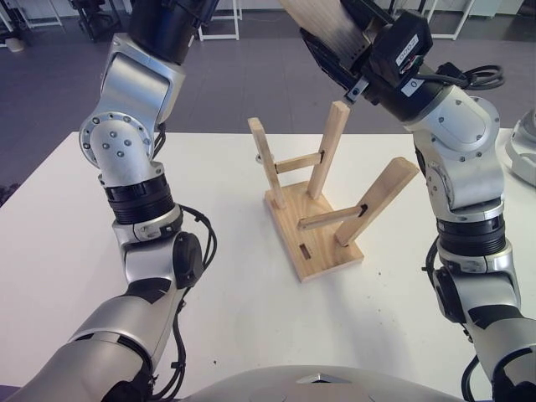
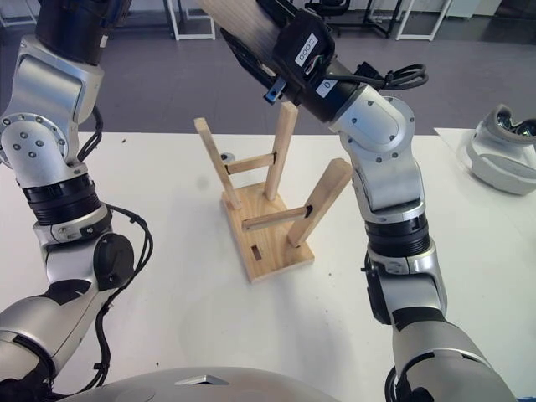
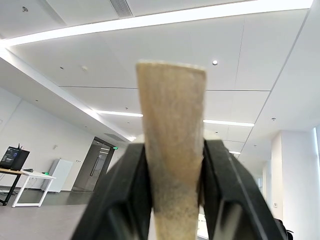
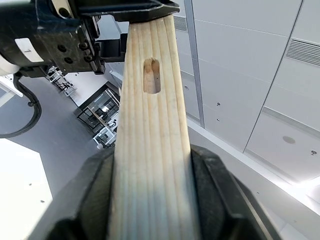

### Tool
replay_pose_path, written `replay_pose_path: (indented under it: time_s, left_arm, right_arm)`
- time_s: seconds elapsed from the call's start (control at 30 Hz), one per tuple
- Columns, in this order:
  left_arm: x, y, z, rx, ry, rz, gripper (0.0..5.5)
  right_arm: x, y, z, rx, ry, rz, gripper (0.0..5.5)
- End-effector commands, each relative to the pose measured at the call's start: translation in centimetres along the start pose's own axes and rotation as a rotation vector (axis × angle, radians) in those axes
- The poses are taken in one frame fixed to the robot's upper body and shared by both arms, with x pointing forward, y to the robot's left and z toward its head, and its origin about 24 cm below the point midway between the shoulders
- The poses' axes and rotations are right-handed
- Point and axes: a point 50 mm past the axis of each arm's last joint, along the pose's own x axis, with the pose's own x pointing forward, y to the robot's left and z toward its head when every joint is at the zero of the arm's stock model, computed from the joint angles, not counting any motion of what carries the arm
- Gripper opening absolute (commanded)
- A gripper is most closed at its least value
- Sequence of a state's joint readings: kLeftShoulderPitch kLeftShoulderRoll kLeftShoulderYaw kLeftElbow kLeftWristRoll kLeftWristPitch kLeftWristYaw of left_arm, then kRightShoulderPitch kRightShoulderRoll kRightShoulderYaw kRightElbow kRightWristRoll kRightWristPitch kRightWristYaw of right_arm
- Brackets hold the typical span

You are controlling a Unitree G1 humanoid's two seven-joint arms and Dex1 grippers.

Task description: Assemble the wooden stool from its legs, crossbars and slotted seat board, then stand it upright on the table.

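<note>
Wooden fourth leg [image 4: 150, 125] is held in the air over the table [image 1: 67, 251] — right gripper [image 4: 150, 185] clenched round it, left gripper [image 3: 172, 200] clamped on what looks like its far end. Seat board [image 1: 314, 239] lies underside up near the table's middle, three legs [image 1: 328, 149] and two crossbars [image 1: 299, 163] already in. Left, I'd judge — seat this leg in the open slot [image 1: 304, 249], then flip the stool upright.

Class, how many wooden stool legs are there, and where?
4. Three stand on the seat board: left leg, middle leg, tilted right leg. The fourth leg is held above by left gripper and right gripper.
</note>
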State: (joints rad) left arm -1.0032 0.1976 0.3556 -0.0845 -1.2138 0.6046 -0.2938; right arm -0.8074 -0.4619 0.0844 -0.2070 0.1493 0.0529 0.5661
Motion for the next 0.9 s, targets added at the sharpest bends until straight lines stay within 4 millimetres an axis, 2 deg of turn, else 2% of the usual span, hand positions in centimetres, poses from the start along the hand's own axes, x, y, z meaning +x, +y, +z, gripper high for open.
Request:
replay_pose_path:
  time_s: [0.03,0.13,0.27,0.33,0.4,0.5,0.57,0.63,0.67,0.73,0.8,0.9]
  left_arm:
    - [-1.1,0.4,0.4,0.039,-0.007,0.059,1.07]
    - [-2.6,0.8,1.9,0.098,-0.012,0.115,1.07]
    - [-5.3,0.6,2.7,0.138,0.038,0.185,1.07]
    - [-7.0,0.1,2.3,0.125,0.073,0.219,1.06]
    - [-9.0,-0.6,1.6,0.112,0.113,0.264,1.06]
    - [-12.5,-1.2,-0.5,0.094,0.174,0.387,1.06]
    - [-14.8,-1.8,-2.3,0.099,0.239,0.467,1.06]
    - [-16.9,-1.9,-3.8,0.092,0.265,0.602,1.06]
    - [-18.1,-1.8,-4.7,0.069,0.254,0.694,1.06]
    - [-19.9,-2.1,-5.8,0.021,0.218,0.828,1.06]
    - [-20.9,-2.3,-6.4,-0.029,0.161,0.919,1.06]
    - [-22.2,-2.1,-6.4,-0.058,0.094,1.048,1.06]
  right_arm:
    - [-0.5,0.9,-0.1,-0.035,0.010,0.084,2.85]
    - [-1.2,-0.6,-0.4,-0.016,0.037,0.032,3.41]
    - [-3.5,-4.1,-1.2,0.047,0.114,-0.144,3.44]
    - [-6.1,-5.7,-2.8,0.049,0.235,-0.235,3.44]
    - [-9.8,-5.6,-6.4,0.087,0.434,-0.293,3.44]
    - [-15.1,-1.6,-11.3,0.227,0.685,-0.304,3.44]
    - [-18.3,2.9,-14.0,0.311,0.833,-0.266,3.44]
    - [-20.2,7.8,-16.1,0.342,0.990,-0.159,3.44]
    - [-20.2,9.8,-16.7,0.342,1.024,-0.087,3.44]
    - [-19.6,12.5,-16.8,0.343,1.023,0.052,3.44]
    - [-19.5,15.1,-15.9,0.334,0.987,0.255,3.44]
    - [-18.9,17.0,-13.9,0.381,0.895,0.404,3.44]
